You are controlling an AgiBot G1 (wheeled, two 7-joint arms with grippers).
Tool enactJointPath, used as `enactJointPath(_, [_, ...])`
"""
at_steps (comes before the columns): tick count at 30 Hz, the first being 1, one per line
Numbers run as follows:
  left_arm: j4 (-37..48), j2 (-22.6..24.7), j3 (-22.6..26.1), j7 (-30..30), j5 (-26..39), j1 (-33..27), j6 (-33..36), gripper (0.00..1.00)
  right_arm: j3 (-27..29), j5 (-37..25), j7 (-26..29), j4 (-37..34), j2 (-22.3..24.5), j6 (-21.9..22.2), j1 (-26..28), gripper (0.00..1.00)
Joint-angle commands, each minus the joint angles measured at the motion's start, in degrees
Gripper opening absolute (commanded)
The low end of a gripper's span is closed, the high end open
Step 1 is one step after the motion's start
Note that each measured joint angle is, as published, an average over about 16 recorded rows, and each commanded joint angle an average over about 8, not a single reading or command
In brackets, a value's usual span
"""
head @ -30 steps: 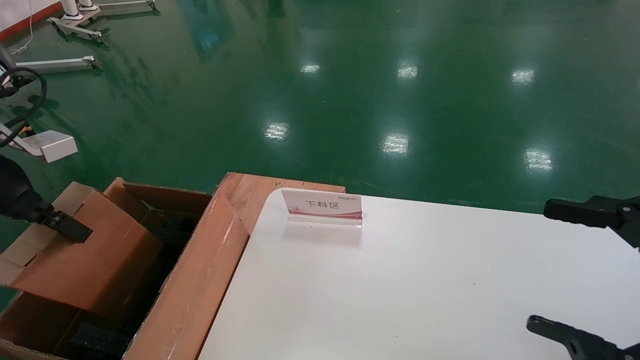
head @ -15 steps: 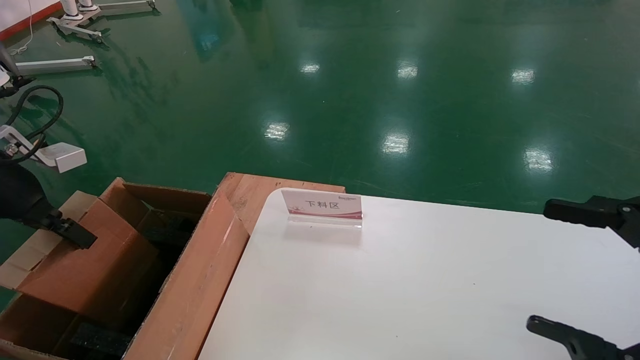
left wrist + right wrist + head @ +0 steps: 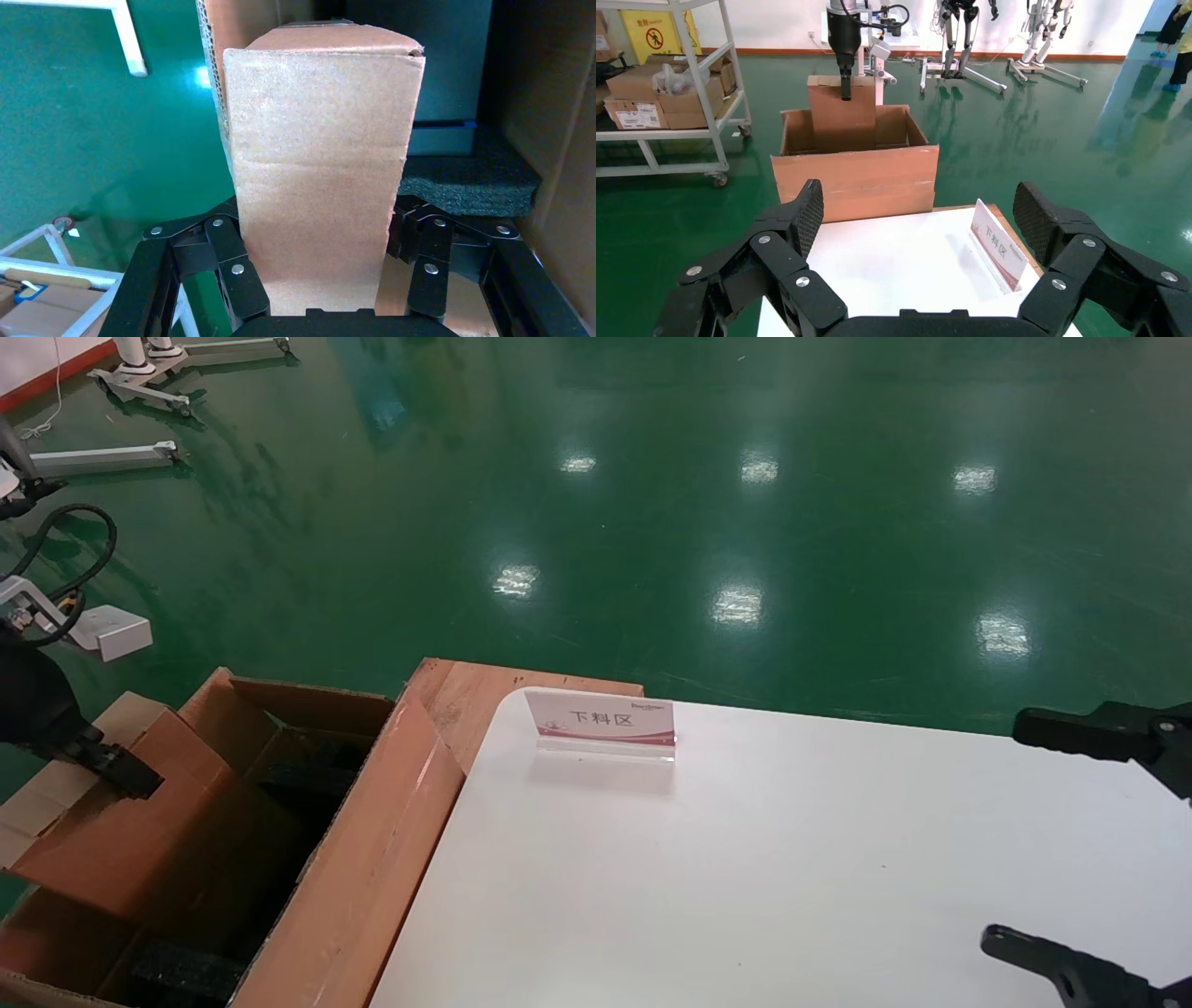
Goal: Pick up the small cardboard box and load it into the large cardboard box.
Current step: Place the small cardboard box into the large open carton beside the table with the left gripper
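The glossy green floor (image 3: 652,477) fills the far half of the head view. The white rectangular table (image 3: 792,877) occupies the near right area.

The large cardboard box (image 3: 372,859), a deep brown corrugated carton with long flaps, stands on the floor against the table's left edge; one long flap leans toward the table. Black foam blocks (image 3: 177,971) lie inside it at the bottom.

The small cardboard box (image 3: 140,831), a flat rectangular brown carton with reddish-brown broad faces, sits partly inside the opening of the large cardboard box, at its left side. Its upper part projects above the carton rim, and it stands tilted. In the right wrist view the small cardboard box (image 3: 842,116) rises out of the open large carton (image 3: 856,175).

The left claw (image 3: 116,768) is positioned at the top edge of the small cardboard box, over the large carton's left side. In the left wrist view the left claw (image 3: 316,246) pinches the small carton (image 3: 320,182) across its narrow thickness, one finger on each broad face.

The right claw (image 3: 919,217) is parked over the right end of the table with its fingers spread wide and nothing between them.

A small white sign with a pink band (image 3: 601,721) stands upright near the table's far edge.
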Motion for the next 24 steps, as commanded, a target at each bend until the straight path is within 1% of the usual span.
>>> enactJointPath(1, [0.9, 0.2, -0.1, 0.4, -0.2, 0.7, -0.1, 0.00, 0.0, 0.0, 0.0, 0.0, 0.0, 0.0, 0.0, 1.00])
enactJointPath(24, [10.0, 3.0, -1.5, 2.2, -2.6, 10.7, -2.5, 0.00, -0.1, 0.1, 0.0, 0.0, 0.0, 0.0, 0.0, 1.00])
